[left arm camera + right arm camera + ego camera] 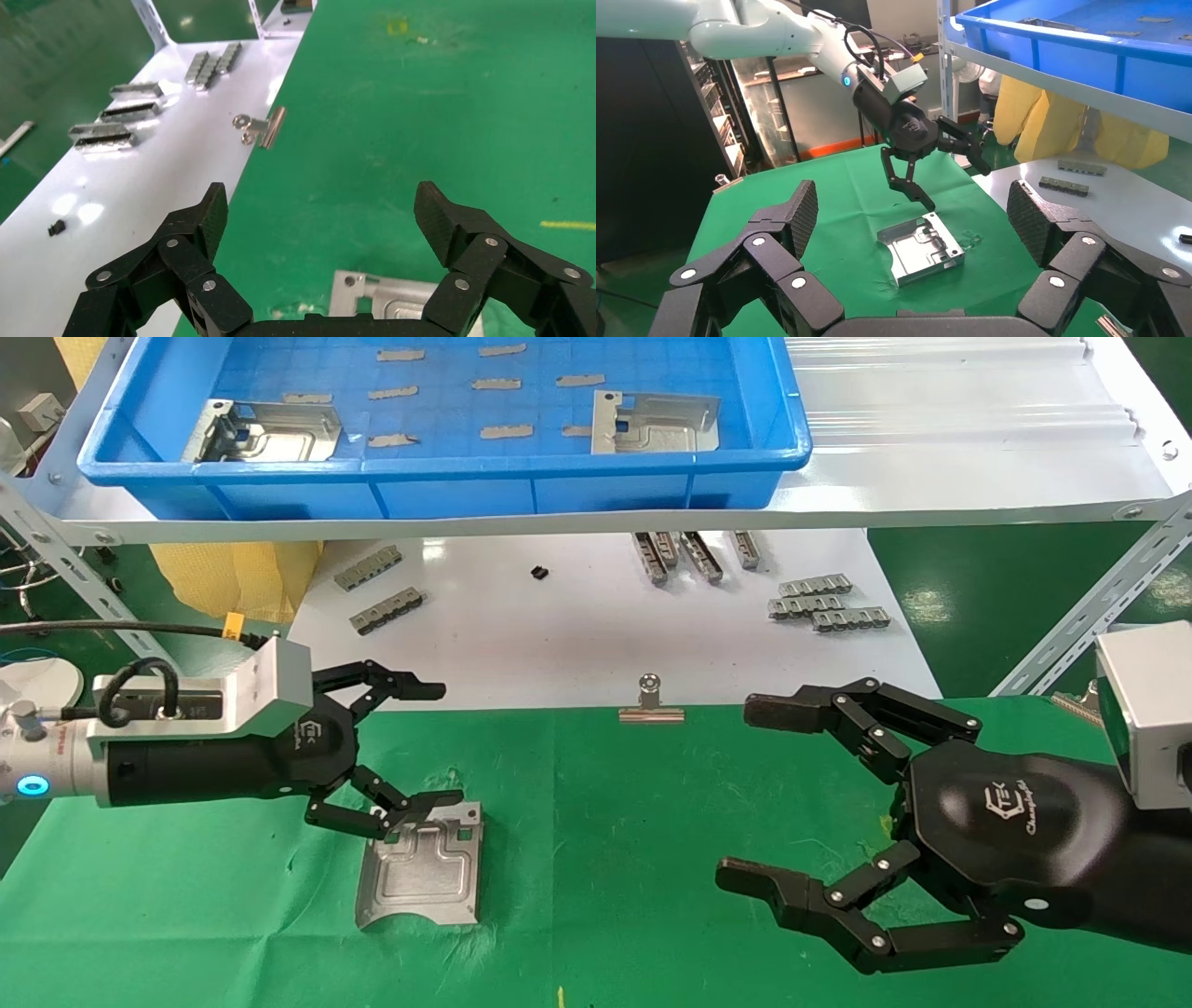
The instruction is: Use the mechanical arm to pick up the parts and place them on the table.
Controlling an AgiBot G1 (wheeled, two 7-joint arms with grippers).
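The stamped metal plate [421, 864] lies flat on the green surface [652, 896], at five o'clock from the left gripper [445, 744], fingers wide apart, empty. It looks thin, stiff, slick: pinch an edge. Right gripper [740, 794] gapes empty at three o'clock.

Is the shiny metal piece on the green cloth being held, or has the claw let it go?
Let go. The part lies flat on the table, and the left gripper above it is open.
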